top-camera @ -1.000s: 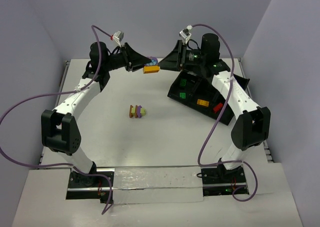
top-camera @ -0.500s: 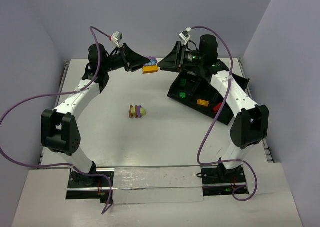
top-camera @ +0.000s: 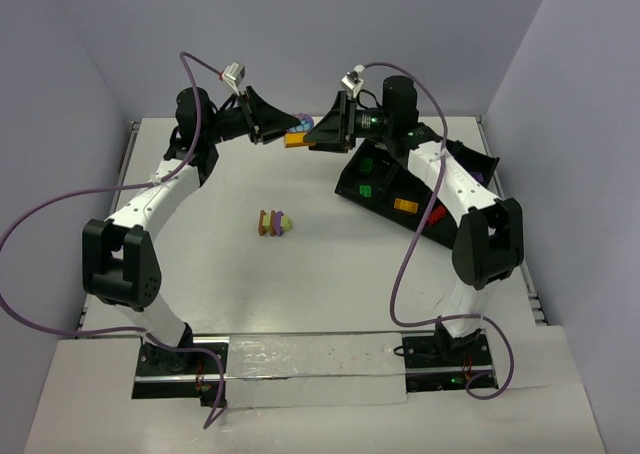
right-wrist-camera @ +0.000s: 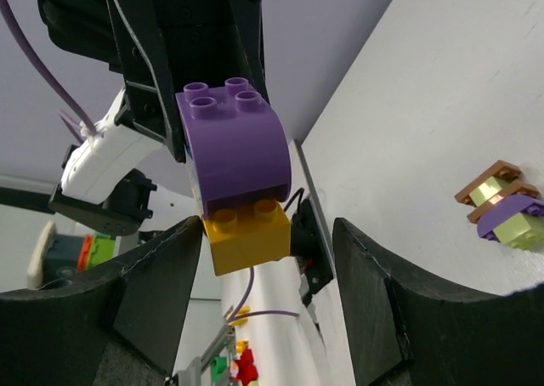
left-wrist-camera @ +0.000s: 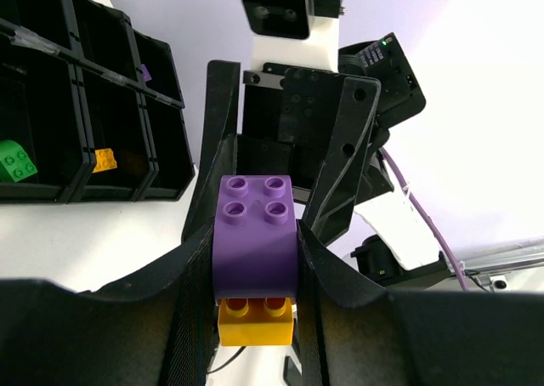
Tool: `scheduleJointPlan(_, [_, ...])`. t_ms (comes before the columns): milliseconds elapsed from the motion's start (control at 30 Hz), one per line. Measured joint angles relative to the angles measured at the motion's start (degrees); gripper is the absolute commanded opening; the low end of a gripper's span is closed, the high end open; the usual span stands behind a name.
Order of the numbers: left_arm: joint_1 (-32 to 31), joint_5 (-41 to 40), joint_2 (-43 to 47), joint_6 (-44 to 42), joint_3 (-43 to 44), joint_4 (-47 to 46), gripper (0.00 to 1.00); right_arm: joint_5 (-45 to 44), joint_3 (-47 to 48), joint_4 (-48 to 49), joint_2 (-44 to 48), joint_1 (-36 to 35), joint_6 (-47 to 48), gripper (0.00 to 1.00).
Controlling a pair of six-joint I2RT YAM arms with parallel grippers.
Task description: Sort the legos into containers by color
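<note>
From above, the two arms meet at the far middle of the tabletop (top-camera: 300, 274), and only a small orange and purple pair shows between their tips, raised off the surface. The wrist cameras make it plain. The left pincer (left-wrist-camera: 255, 246) is clamped on the sides of an arched purple brick (right-wrist-camera: 234, 144), and an orange brick (left-wrist-camera: 255, 320) is stuck to the end of it. In the right wrist view, the right pincer (right-wrist-camera: 265, 229) stands apart, its fingers (right-wrist-camera: 161, 275) on either side of the orange brick with a gap showing on each side.

The overhead view alone shows the whole black tray (top-camera: 347, 186) at the far right, under the right arm, with green bricks (top-camera: 370, 162), an orange piece (top-camera: 405, 204) and a red piece (top-camera: 436, 214) in separate compartments. A loose cluster (top-camera: 272, 222) of brown, purple and yellow-green lies on the middle of the tabletop, well apart from both pincers; the right wrist view catches it at its right edge.
</note>
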State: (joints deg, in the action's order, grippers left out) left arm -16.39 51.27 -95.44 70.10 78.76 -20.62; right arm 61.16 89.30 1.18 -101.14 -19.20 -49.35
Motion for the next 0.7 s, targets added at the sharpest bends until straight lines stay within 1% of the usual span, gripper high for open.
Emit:
scheduleJointPlan(67, [0.13,0.02,0.00,0.03,-0.09,0.00,0.00,1.13,-0.24,3.00,-0.76,-0.19,-2.12,0.58])
scheduleJointPlan(133, [0.23,0.00,0.00,0.08,-0.18,-0.11,0.00,2.22,-1.48,8.07,-1.04,-0.25,-5.77,0.50])
scheduleJointPlan(167, [0.25,0.02,0.00,0.14,-0.21,-0.18,0.00,2.89,-2.23,11.09,-1.09,-0.28,-7.94,0.44])
scheduleJointPlan(200, [0.26,0.07,0.00,0.33,-0.25,-0.29,0.00,3.40,-2.97,14.17,-1.19,-0.32,-10.16,0.36])
scheduleJointPlan(267, [0.36,0.22,0.07,0.64,-0.26,-0.96,0.00,4.21,-4.31,19.37,-1.63,-0.28,-14.34,0.29])
scheduleJointPlan(333, [0.41,0.25,0.09,0.78,-0.27,-1.14,0.00,4.71,-5.24,23.84,-2.18,-0.28,-17.59,0.16])
scheduleJointPlan(400, [0.47,0.24,0.09,0.87,-0.28,-1.16,0.00,5.02,-5.91,27.02,-2.62,-0.26,-19.93,0.07])
scheduleJointPlan(433, [0.49,0.26,0.09,0.95,-0.28,-1.19,0.00,5.18,-6.11,28.28,-2.79,-0.26,-20.87,0.00])
scheduleJointPlan(700, [0.58,0.49,0.09,1.52,-0.28,-2.26,0.00,5.46,-7.13,34.04,-3.37,-0.22,-25.01,0.00])
